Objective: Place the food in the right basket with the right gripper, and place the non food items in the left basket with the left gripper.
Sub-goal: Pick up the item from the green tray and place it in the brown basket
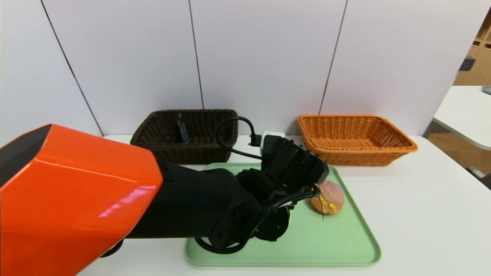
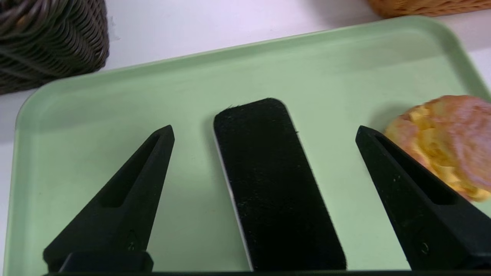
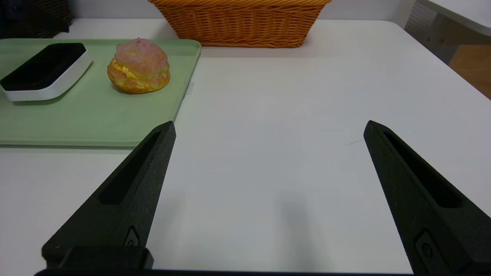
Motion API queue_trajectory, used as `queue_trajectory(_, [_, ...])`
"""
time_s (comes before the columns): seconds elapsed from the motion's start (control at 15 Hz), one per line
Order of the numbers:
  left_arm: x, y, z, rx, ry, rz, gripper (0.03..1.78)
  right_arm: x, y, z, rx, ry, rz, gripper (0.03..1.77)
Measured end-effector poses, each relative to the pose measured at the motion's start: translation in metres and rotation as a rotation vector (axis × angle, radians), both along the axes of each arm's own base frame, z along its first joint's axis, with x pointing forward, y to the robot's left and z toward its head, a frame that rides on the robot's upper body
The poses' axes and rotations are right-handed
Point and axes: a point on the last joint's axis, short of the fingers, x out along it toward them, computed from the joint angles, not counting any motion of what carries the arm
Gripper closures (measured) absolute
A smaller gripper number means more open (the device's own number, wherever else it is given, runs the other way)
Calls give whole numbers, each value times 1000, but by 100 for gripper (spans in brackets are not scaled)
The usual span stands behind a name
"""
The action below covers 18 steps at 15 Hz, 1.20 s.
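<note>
Now your left gripper (image 2: 264,130) hangs spread wide astride the black bar (image 2: 274,184) on the green tray (image 2: 115,92); lower, clench, then carry it to the dark brown basket (image 1: 184,134); right gripper (image 3: 268,128) idles released.

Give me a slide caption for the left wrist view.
Left pincer open astride the black bar on the green tray, bun just beside one finger.

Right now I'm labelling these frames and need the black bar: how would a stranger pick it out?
Find the green tray on the white table, in front of the two baskets. The black bar lies flat on it between the open fingers of the left hand, beside the pink bun. It alone is oblong, black-topped, on a white base.
</note>
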Motion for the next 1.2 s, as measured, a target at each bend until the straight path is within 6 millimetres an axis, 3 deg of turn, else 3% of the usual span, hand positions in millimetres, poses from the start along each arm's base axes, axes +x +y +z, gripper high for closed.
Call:
queue_trajectory(0.27, [3,-1,-12,36,55,24,12,0,0,0,0,0,1,10])
queue_trajectory(1.2, [4,-3,-25,48,109,30,12,0,0,0,0,0,0,10])
